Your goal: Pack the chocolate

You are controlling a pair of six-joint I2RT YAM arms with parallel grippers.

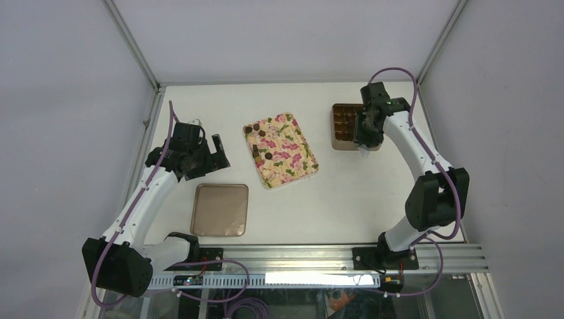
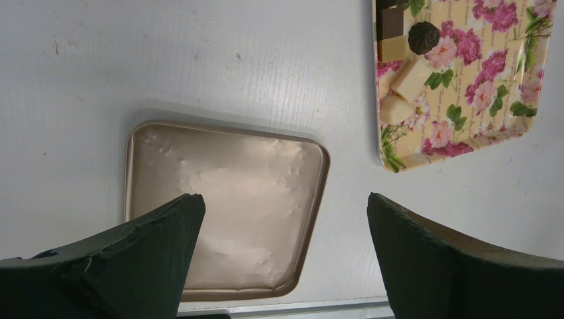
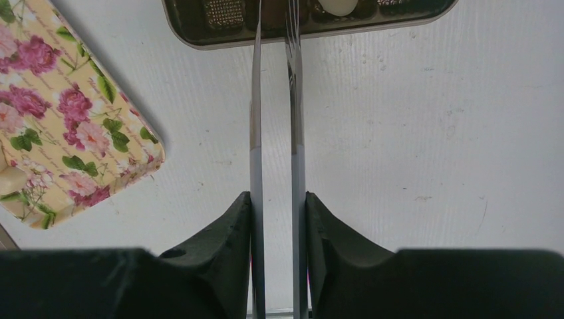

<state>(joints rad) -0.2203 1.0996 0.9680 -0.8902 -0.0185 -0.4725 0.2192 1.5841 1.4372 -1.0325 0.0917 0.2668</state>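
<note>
Spread wide and holding nothing, the jaws of the left gripper hung over the table in the top view, just beyond the far edge of the flat tan lid. Across the table, the right gripper was poised at the near right side of the brown box. Between the two arms lay a floral tray, and the loose chocolate sat clustered on its far left part, a handful of dark pieces. The box's compartments looked brown throughout, so a count of filled cells was not possible from above.

From the left wrist, the left gripper showed its two dark fingers far apart, with the lid lying bare below them. At the upper right, a corner of the tray carried a round dark chocolate, a square dark one beside it, and a few pale pieces.

From the right wrist, the right gripper was pinching a pair of metal tweezers, the blades running close together up to the box at the top edge. Whether the tips held a piece could not be told, as they ran out of sight there. At least two compartments showed contents, one of them pale.

By this reading the packing was partway done: some pieces were in the box, several waited on the tray, and the lid was off.
</note>
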